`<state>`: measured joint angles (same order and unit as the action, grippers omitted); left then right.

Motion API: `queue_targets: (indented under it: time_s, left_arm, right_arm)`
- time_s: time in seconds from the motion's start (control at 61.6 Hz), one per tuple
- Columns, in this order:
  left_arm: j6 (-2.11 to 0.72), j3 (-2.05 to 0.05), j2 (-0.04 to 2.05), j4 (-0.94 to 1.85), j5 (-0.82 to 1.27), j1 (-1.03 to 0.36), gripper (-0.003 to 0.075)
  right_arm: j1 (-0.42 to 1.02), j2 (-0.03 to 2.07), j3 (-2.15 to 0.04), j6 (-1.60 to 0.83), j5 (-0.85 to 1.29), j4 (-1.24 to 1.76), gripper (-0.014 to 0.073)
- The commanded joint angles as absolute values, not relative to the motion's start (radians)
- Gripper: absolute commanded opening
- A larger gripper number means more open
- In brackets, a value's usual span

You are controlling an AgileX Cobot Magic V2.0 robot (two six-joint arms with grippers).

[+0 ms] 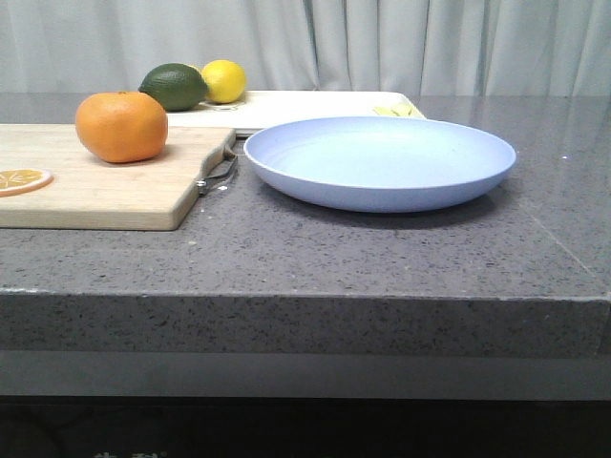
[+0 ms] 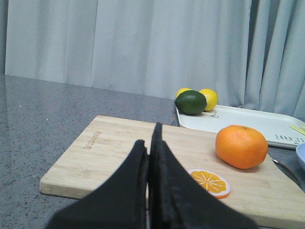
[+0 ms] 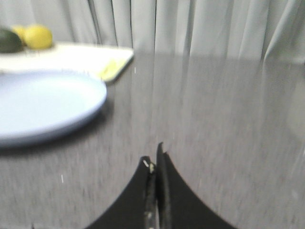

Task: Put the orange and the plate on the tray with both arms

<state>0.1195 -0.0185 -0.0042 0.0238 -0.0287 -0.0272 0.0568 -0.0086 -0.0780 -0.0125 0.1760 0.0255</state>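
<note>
The orange (image 1: pixel 121 126) sits on a wooden cutting board (image 1: pixel 95 186) at the left; it also shows in the left wrist view (image 2: pixel 241 146). The lavender-blue plate (image 1: pixel 380 160) lies on the grey counter at the middle right, and shows in the right wrist view (image 3: pixel 45 105). The cream-white tray (image 1: pixel 305 105) lies behind both, also in the left wrist view (image 2: pixel 248 123). My left gripper (image 2: pixel 151 138) is shut and empty above the board, short of the orange. My right gripper (image 3: pixel 155 160) is shut and empty over bare counter beside the plate. Neither arm shows in the front view.
A dark green lime (image 1: pixel 175 86) and a yellow lemon (image 1: pixel 223 80) rest at the tray's far left end. A thin orange slice (image 1: pixel 21 178) lies on the board. The board's metal handle (image 1: pixel 220 172) points toward the plate. A curtain hangs behind the counter.
</note>
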Motion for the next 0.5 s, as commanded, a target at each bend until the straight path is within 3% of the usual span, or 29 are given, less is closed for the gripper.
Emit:
queue_targets:
  time_s: [0.0,0.276,0.487]
  left_arm:
    - [0.120,-0.104,-0.008,0.031,-0.082,-0.024,-0.0018]
    - [0.118,-0.408,0.283,0.007,0.110,-0.024,-0.0018]
    - [0.118,-0.534,0.535,-0.046,0.083,-0.024,-0.0018]
  right_arm:
    - [0.051,-0.004,-0.194,-0.019,0.131,0.031,-0.0067]
    - [0.051,0.317,-0.503,-0.019,0.239,0.032,-0.0062]
    - [0.051,0.545,-0.633,-0.019,0.219,0.032,-0.0062]
